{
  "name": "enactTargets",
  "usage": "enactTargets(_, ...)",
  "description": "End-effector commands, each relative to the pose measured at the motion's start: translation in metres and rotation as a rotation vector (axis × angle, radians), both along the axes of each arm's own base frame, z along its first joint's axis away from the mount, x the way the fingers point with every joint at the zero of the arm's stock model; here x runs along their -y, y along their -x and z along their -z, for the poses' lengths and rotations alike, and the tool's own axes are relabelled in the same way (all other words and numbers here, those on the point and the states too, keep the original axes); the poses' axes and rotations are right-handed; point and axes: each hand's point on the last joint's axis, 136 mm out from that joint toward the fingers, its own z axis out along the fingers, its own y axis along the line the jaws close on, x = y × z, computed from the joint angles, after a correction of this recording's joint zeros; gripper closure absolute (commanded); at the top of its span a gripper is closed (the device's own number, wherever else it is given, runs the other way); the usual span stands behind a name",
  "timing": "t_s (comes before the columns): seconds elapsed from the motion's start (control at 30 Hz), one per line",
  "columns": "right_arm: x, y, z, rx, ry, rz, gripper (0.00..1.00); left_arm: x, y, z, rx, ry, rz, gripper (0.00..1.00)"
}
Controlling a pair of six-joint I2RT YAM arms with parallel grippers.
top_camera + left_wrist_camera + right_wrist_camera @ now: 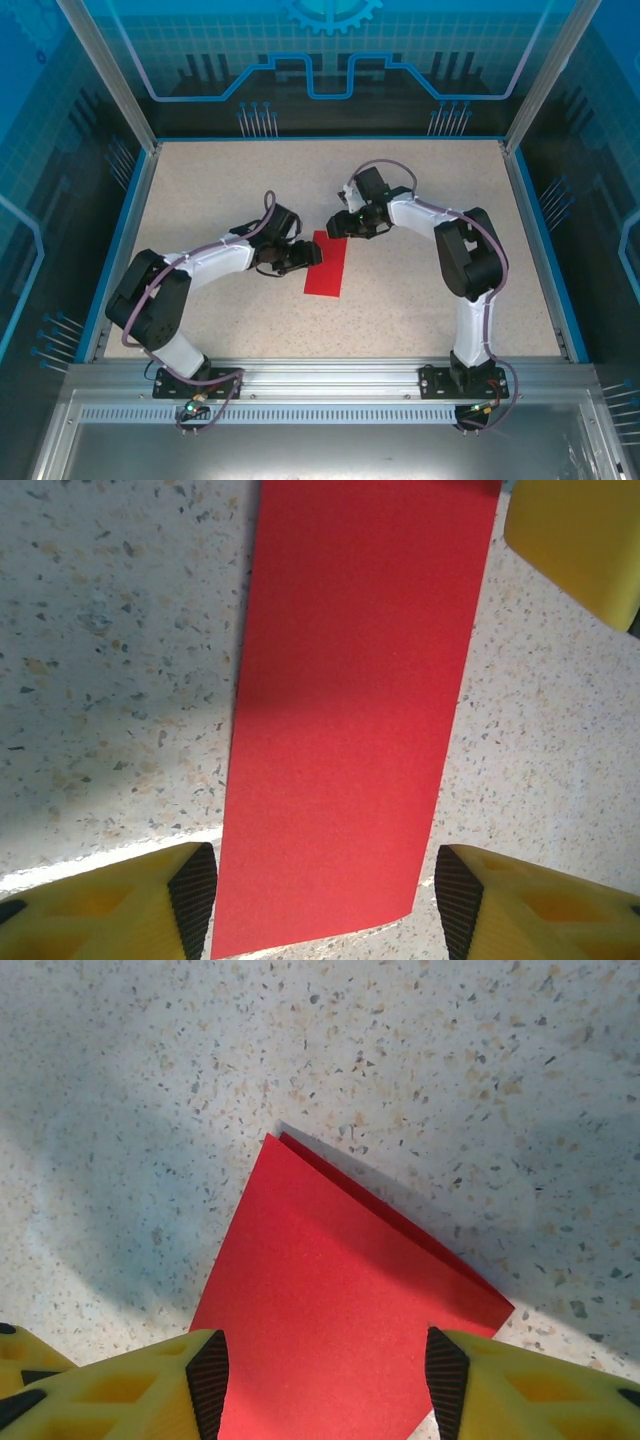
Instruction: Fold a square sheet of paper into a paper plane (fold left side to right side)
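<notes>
Jaws apart on both arms: left end effector (325,905) straddles one end of the red sheet (350,710), right end effector (325,1385) the other, neither clamping. Sheet lies doubled, a narrow strip on the counter (230,190); its edges look slightly off, so square them before creasing.

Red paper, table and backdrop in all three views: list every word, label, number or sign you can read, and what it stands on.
No readable text.
The red paper is plain. The speckled table has no print. The blue backdrop panels show line graphics and a gear shape, with no letters or digits.
</notes>
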Motion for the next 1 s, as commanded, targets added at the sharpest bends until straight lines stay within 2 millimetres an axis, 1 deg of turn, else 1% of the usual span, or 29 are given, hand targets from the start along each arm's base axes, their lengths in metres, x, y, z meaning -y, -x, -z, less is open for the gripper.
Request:
enactTargets(0.0, 0.000, 0.006, 0.018, -0.030, 0.073, -0.017, 0.42, 0.001, 0.002, 0.008, -0.031, 0.011, 0.004, 0.38)
enactTargets(0.23, 0.004, 0.010, 0.041, -0.071, 0.112, -0.034, 0.44, 0.002, 0.002, 0.013, -0.048, 0.009, 0.010, 0.37)
enactTargets(0.43, 0.008, 0.013, 0.048, -0.074, 0.133, -0.054, 0.47, 0.008, 0.001, 0.018, -0.068, 0.033, 0.021, 0.38)
enactTargets(0.7, 0.006, 0.014, 0.049, -0.077, 0.122, -0.059, 0.48, 0.015, 0.000, 0.024, -0.089, 0.060, 0.030, 0.46)
enactTargets(0.9, 0.004, 0.014, 0.048, -0.075, 0.115, -0.063, 0.47, 0.016, 0.001, 0.024, -0.091, 0.063, 0.030, 0.55)
enactTargets(0.97, 0.004, 0.013, 0.046, -0.069, 0.110, -0.061, 0.47, 0.015, 0.002, 0.024, -0.092, 0.059, 0.030, 0.60)
